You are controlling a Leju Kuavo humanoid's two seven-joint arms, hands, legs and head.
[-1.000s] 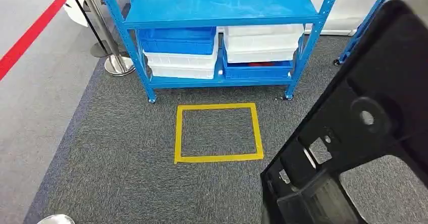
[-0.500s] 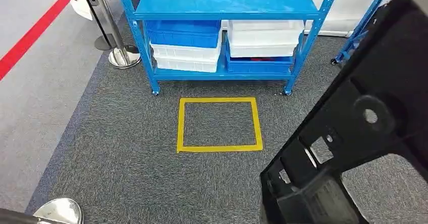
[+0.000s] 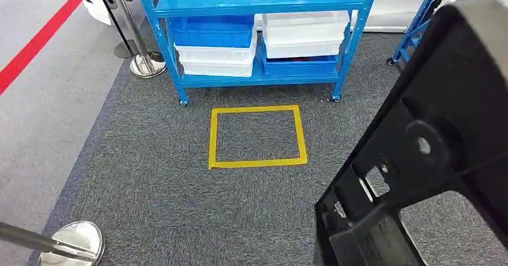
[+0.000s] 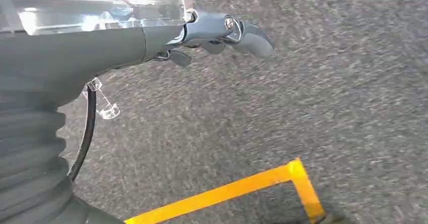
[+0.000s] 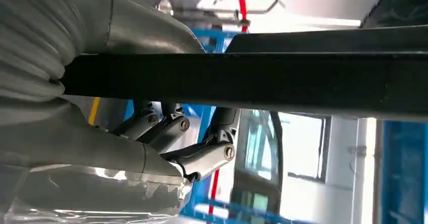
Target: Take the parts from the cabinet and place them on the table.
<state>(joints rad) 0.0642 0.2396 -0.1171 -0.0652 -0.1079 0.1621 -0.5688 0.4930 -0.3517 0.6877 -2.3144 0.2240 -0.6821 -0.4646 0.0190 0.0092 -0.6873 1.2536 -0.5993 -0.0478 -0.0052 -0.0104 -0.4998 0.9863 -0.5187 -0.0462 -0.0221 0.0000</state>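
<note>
Nearest of all, the large black moulded plastic part (image 3: 431,158) with its cut-outs and round hole rides high on the robot's right side. The right hand (image 5: 166,138) grips it — thumb over the flat edge, dark fingers curled up beneath it in the right wrist view. The part is out of the cabinet and not yet on any table, so the step in hand looks like the carry.

The left hand (image 4: 222,32) hangs over the grey carpet (image 3: 150,176), holding nothing; its fingers reach forward with a slight curl.

To carry well, I judge the grip should stay firm and the part level, since so broad a piece could lever out of one hand. It also hides much of the right-hand floor, so turns ought to be slow.

Beyond lies the yellow tape square (image 3: 257,136), then the blue metal shelving cabinet (image 3: 257,2) with blue and white plastic bins (image 3: 218,50), and a red barrier belt (image 3: 42,35) well to the left.
</note>
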